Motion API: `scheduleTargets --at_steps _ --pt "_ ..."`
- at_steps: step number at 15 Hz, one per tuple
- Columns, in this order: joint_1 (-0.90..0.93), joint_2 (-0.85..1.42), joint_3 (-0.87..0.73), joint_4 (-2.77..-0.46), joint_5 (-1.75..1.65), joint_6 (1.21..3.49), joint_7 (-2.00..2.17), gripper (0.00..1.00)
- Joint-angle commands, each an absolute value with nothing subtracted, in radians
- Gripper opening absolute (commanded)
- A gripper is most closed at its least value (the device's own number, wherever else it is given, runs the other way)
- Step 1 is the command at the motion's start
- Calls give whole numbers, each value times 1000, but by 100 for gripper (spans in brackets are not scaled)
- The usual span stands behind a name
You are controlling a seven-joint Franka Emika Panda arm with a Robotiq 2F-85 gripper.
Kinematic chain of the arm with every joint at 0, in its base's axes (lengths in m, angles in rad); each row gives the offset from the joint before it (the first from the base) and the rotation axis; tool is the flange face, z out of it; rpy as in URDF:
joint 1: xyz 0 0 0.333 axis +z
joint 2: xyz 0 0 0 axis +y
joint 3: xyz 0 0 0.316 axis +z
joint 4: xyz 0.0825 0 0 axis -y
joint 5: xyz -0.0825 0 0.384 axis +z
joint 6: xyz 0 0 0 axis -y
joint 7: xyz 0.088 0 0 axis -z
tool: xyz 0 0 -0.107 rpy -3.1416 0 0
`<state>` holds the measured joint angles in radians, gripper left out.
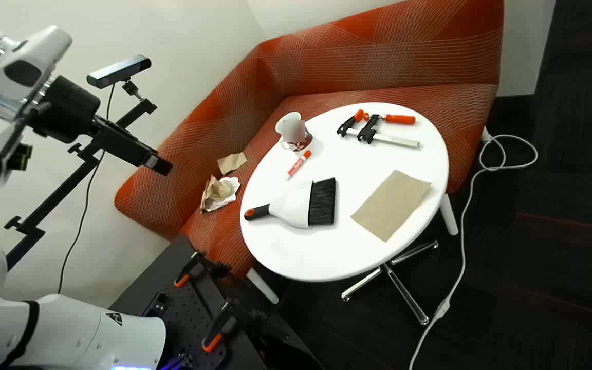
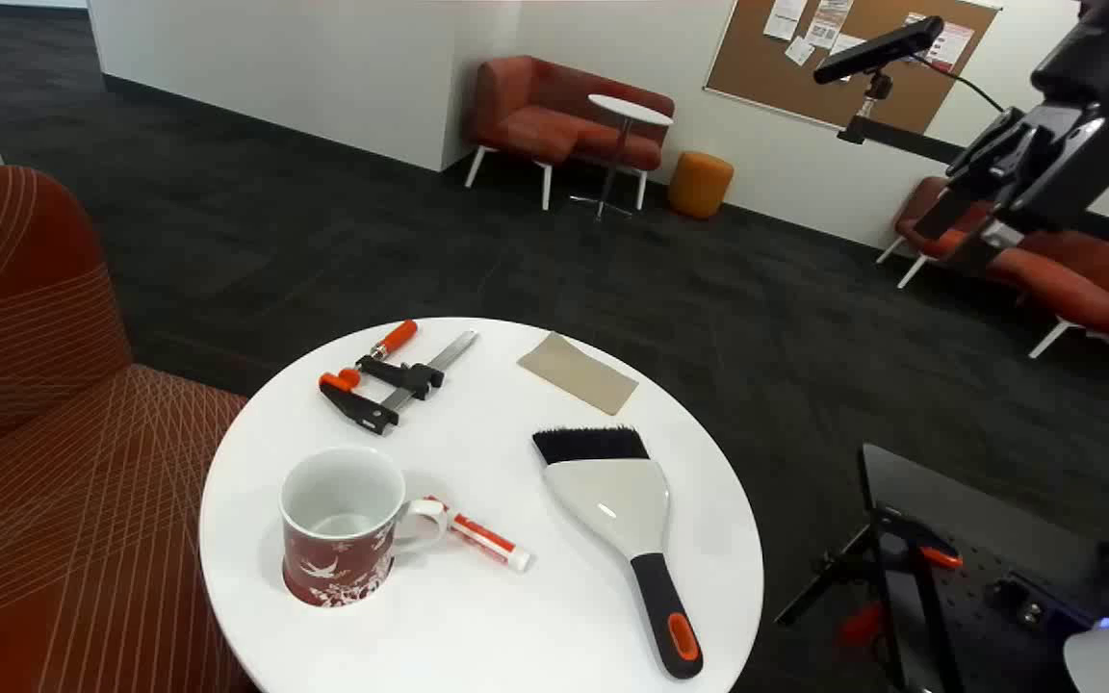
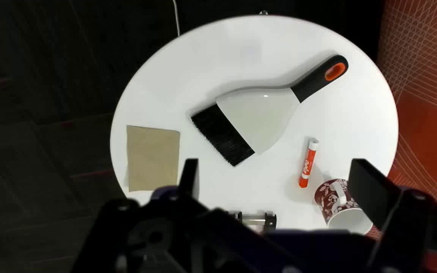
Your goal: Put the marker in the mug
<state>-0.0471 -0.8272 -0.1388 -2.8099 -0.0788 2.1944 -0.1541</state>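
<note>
On the round white surface (image 3: 157,91), a slim red-and-white plastic marker (image 3: 308,163) is lying, probably light and stiff, best pinched mid-barrel; the black two-fingered claw (image 3: 275,177) is gaping.

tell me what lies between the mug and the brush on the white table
The red-and-white marker lies between the mug and the brush, as the wrist view and both exterior views show.
</note>
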Motion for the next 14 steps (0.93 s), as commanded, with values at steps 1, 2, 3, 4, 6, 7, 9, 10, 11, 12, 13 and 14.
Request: scheduleTargets --at_steps 1,2,3,4,6,7,9,10,11,12,13,14 --pt "-53 -824 -132 -2812 -72 2191 -159 100" --pt "-53 -821 -132 -2815 -72 2191 -159 100" --pt "-53 -818 -132 -2816 -72 2191 -159 100" --pt "-53 -816 -132 -2816 -72 2191 -159 100" --pt "-53 -816 -132 -2816 -72 2191 -159 100" --pt "-53 -816 -132 -2816 -72 2191 -159 100" --pt "-53 -816 -132 -2816 -72 2191 -159 100" --pt "-53 -816 -132 -2816 -72 2191 -159 100" --pt "-53 -816 -132 -2816 -72 2191 -159 100" --pt "-51 -802 -127 -2807 -74 2195 -157 100" --pt "-45 -785 -121 -2797 -73 2204 -153 100" --pt "-37 -763 -113 -2784 -73 2213 -149 100"
